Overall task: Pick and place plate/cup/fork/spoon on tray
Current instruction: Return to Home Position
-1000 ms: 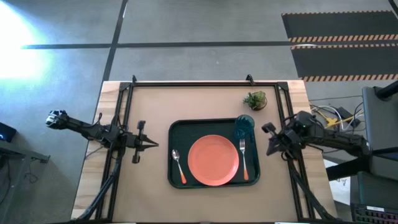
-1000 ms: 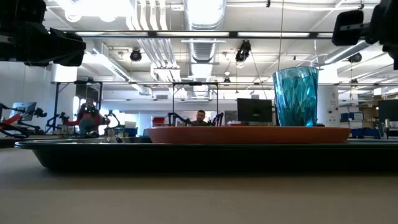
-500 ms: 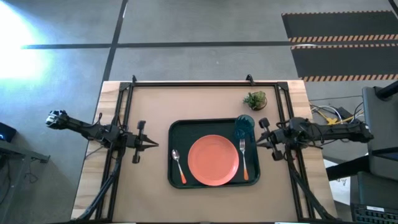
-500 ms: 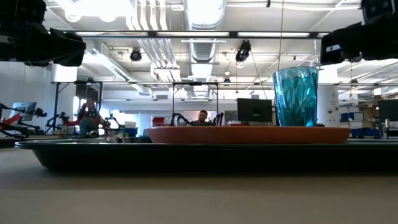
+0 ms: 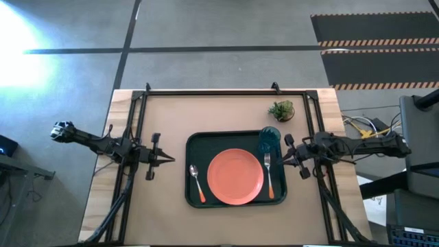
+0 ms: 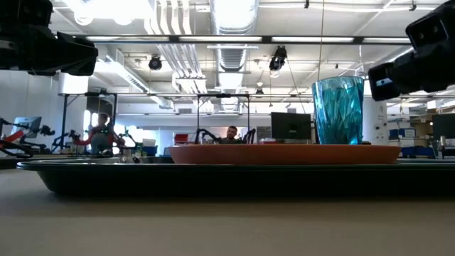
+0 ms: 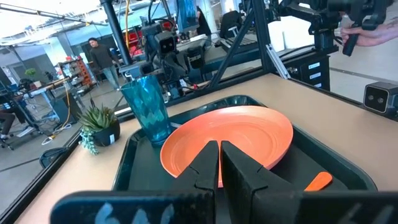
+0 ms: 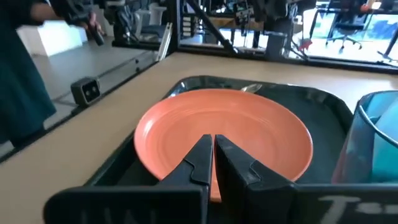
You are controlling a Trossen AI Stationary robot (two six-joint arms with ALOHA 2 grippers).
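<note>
Tray (image 5: 193, 141) sits mid-table from above, holding plate (image 5: 235, 176), spoon (image 5: 197, 182), fork (image 5: 269, 174) and cup (image 5: 269, 139) at its far right corner. Left gripper (image 5: 169, 159) and right gripper (image 5: 285, 156) flank its rims, fingers pressed together, empty. Low down, bare table (image 6: 213, 227) fronts the tray. Both wrist views face the plate.

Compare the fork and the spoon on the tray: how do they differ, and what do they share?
The fork ends in tines, the spoon in an oval bowl. The fork lies on the plate's right in the high view, below the cup; the spoon lies on its left. Both have orange handles and metal heads pointing away from the tray's near edge.
</note>
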